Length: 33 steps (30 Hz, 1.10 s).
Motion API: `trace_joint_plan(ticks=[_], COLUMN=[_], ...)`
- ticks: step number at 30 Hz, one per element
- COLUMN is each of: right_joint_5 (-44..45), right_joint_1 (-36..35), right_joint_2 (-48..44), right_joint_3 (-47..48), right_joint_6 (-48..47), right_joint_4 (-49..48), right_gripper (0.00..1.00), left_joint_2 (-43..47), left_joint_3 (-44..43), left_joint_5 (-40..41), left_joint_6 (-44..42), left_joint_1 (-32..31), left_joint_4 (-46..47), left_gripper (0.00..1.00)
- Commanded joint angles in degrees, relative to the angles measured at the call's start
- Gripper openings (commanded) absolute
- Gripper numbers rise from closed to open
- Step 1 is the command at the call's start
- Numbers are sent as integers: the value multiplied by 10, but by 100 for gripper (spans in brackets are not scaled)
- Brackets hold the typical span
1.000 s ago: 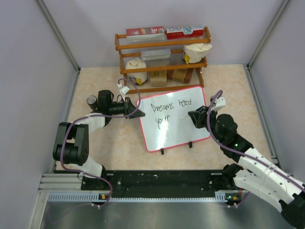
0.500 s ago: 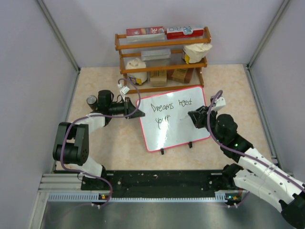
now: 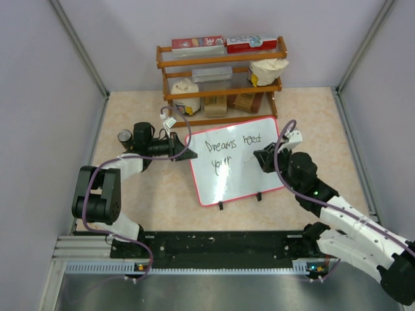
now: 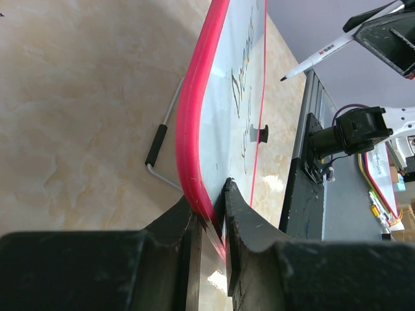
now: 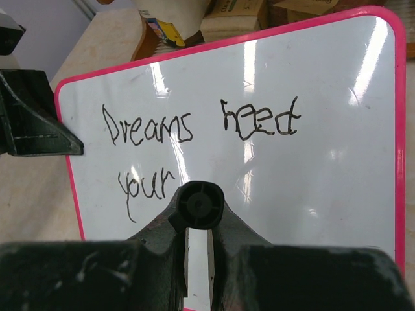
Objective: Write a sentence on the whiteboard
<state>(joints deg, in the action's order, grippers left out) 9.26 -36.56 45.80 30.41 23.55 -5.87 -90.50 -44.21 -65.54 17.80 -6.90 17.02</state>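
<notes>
A: Where is the board (image 3: 241, 181) seen right now?
B: It is set at mid-table (image 3: 149, 194), with the shelf (image 3: 220, 61) just at its 12 o'clock. A wire stand (image 4: 162, 139) is seen behind it from the left wrist.

A: And how is it being steadied?
B: Its red frame is pinched at 9 o'clock by the left gripper (image 3: 184, 149). In the left wrist view the jaws are seen closed right on that edge.

A: What can be read of the sentence (image 5: 194, 123)?
B: "Dreams need" is written along the top line. "Your" is set beneath it, toward 7 o'clock.

A: And the right gripper (image 3: 260, 158)?
B: It is placed over the board's 3 o'clock side, jaws clamped tight round a marker (image 4: 321, 55). The marker's round end cap is framed between the fingers in the right wrist view, over bare white at 4 o'clock of "your".

A: Is the tip on the surface?
B: From the left wrist it appears to be held just off the panel and pointed toward it. Actual contact cannot be told.
</notes>
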Motion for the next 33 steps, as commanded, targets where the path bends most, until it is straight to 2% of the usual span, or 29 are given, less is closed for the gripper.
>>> trace_joint_plan(ticks=[1, 18, 33], right_joint_5=[16, 1, 50], right_joint_1=[5, 5, 5], right_joint_2=[30, 111, 103], right_joint_3=[27, 42, 26], right_joint_6=[-11, 4, 5], right_joint_4=[-52, -111, -89], right_gripper=[0, 0, 0], left_joint_2=[-4, -5, -4], left_joint_3=[11, 10, 10], left_joint_5=[61, 59, 60], left_joint_6=[-77, -78, -79], left_joint_1=[-2, -2, -2], left_joint_4=[-21, -22, -23], left_gripper=[0, 0, 0])
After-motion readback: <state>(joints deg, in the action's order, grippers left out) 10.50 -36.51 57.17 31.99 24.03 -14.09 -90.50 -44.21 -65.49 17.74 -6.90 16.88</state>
